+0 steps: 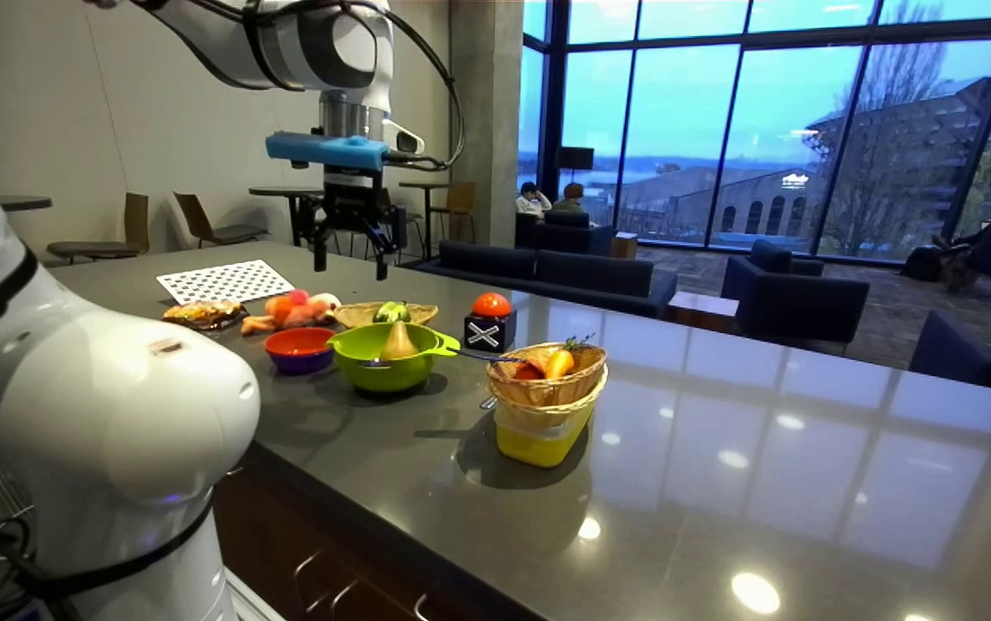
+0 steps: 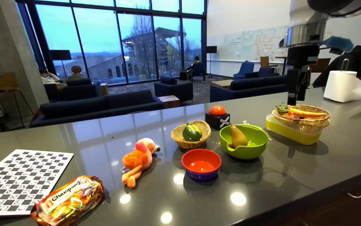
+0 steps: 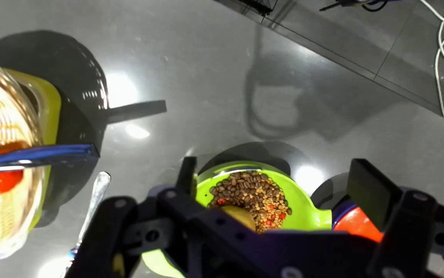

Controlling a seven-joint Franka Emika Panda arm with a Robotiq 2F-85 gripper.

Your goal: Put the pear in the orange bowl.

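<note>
Hanging high over a gray counter (image 1: 676, 535), a robot's gripper (image 1: 352, 260) is pointing straight down, its jaws standing wide apart and grasping nothing. Below it, in an exterior view, the pear (image 2: 239, 138) is sitting stem end up inside the green bowl (image 2: 246, 153), its long axis running close to upright with a slight sideways lean. The fruit is lying well apart from the tool and seemingly a little farther out from the robot's shoulder (image 1: 128, 388). In the wrist view it is showing between the spread fingers (image 3: 186, 173), partly masked by the gripper's own body and off center toward one of them, with dark beans (image 3: 241, 183) lying beside it. Just beside the green bowl, on the other finger's side, the orange bowl (image 2: 201, 164) is waiting to receive it. The lone arm (image 1: 288, 52) is arching out overhead and bending down at its end, the tool hanging nearly plumb. With the pear not yet lifted, the job is looking, by my judgement, to be at its beginning. The next move is probably calling for a shift outward, centering the pear, then a descent inside the green bowl's wall; a sloppy line is risking a knock against that rim.
</note>
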